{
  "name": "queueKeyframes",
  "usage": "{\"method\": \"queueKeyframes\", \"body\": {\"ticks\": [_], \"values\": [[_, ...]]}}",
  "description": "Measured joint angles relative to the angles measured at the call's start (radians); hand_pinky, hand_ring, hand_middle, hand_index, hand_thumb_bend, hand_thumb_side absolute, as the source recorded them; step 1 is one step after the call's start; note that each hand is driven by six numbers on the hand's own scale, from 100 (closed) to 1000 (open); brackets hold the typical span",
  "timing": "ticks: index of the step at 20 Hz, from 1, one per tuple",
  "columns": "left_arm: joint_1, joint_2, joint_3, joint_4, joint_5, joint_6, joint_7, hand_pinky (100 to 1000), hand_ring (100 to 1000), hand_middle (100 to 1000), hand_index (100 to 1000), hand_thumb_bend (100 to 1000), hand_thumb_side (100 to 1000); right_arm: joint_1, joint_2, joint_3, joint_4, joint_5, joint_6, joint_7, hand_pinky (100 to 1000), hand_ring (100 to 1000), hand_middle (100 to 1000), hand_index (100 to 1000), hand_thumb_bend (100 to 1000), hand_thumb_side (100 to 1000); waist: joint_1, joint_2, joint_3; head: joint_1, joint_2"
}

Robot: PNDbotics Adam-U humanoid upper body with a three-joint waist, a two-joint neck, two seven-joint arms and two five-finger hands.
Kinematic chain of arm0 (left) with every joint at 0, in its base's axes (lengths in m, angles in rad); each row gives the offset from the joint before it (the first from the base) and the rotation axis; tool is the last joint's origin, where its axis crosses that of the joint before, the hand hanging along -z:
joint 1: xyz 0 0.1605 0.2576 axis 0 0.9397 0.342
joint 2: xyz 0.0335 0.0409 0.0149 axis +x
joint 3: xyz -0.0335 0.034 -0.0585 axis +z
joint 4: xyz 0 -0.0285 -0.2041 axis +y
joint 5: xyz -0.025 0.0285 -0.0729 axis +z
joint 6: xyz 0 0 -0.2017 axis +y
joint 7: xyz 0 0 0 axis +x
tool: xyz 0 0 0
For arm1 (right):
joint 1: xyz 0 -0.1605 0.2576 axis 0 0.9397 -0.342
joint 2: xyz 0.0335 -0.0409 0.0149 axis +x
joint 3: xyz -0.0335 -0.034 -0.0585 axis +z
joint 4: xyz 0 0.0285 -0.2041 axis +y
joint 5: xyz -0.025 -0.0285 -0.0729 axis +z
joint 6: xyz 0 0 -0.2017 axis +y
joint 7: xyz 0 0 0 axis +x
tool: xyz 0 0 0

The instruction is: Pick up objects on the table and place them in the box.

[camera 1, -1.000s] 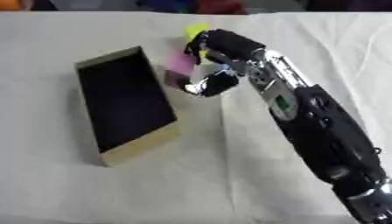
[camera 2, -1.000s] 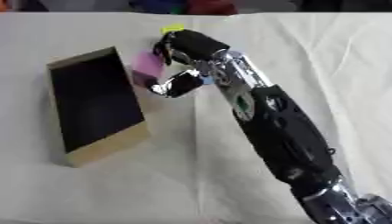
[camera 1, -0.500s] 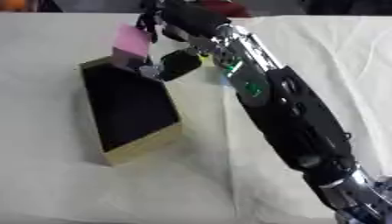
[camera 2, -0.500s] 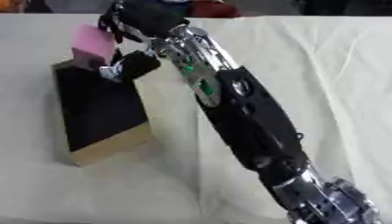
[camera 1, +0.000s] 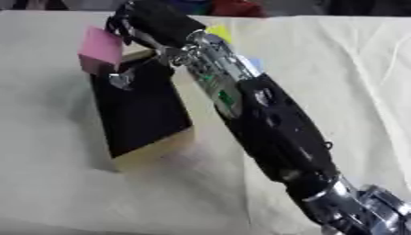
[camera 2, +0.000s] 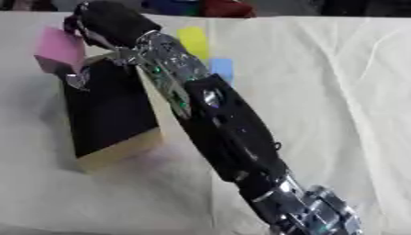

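My right hand had its fingers pinching the pink block at upper left, over the box rim; released there, I judged it could tip outside onto the surface.

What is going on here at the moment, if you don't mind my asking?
The robot's right hand is holding a pink block over the far end of the box, a tan one with a dark inside, on the cloth-covered table. The block has not been let go yet. A yellow piece and a blue piece lie on the cloth beside the arm. The left hand is not in view.
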Motion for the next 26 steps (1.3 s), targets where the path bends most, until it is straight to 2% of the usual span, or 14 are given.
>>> {"method": "queueKeyframes", "body": {"ticks": [10, 13, 14, 15, 17, 18, 19, 26], "values": [[0.000, 0.000, 0.000, 0.000, 0.000, 0.001, -0.008, 647, 655, 754, 819, 100, 738, 0.014, 0.019, -0.044, 0.056, 0.119, 0.023, -0.081, 721, 791, 478, 666, 117, 611, 0.003, 0.001, -0.001, 0.000, 0.000], [0.000, 0.000, 0.000, 0.000, 0.000, 0.000, -0.008, 647, 655, 754, 819, 100, 739, 0.015, 0.019, -0.044, 0.063, 0.127, 0.017, -0.082, 721, 793, 479, 666, 127, 617, 0.004, 0.001, -0.002, 0.000, -0.001], [0.000, 0.000, 0.000, 0.000, 0.000, 0.001, -0.008, 647, 655, 754, 819, 100, 739, 0.015, 0.019, -0.043, 0.065, 0.128, 0.013, -0.079, 722, 796, 481, 668, 167, 630, 0.004, 0.001, -0.002, 0.000, -0.001], [0.000, 0.000, 0.000, 0.000, 0.000, 0.001, -0.009, 647, 655, 754, 819, 100, 739, 0.015, 0.021, -0.043, 0.068, 0.129, 0.007, -0.075, 723, 797, 483, 669, 137, 626, 0.004, 0.001, -0.002, 0.000, -0.001], [0.000, -0.001, 0.000, 0.000, 0.000, 0.002, -0.010, 647, 655, 754, 819, 100, 739, 0.018, 0.030, -0.037, 0.075, 0.129, -0.009, -0.062, 722, 797, 485, 670, 139, 627, 0.004, 0.001, -0.002, 0.000, -0.001], [0.000, -0.001, 0.000, 0.000, 0.000, 0.002, -0.010, 647, 655, 754, 819, 100, 741, 0.020, 0.036, -0.036, 0.080, 0.130, -0.017, -0.056, 721, 797, 488, 671, 161, 606, 0.004, 0.001, -0.002, -0.001, -0.001], [0.000, -0.001, 0.000, 0.000, 0.000, 0.002, -0.010, 647, 655, 754, 819, 100, 739, 0.021, 0.041, -0.035, 0.085, 0.133, -0.023, -0.051, 721, 797, 489, 671, 147, 627, 0.004, 0.001, -0.002, -0.001, -0.001], [0.000, -0.001, 0.000, 0.000, 0.000, 0.003, -0.013, 646, 654, 754, 819, 100, 741, 0.023, 0.055, -0.033, 0.146, 0.191, -0.047, -0.027, 728, 807, 511, 685, 208, 639, 0.004, 0.003, -0.001, -0.004, -0.001]]}}
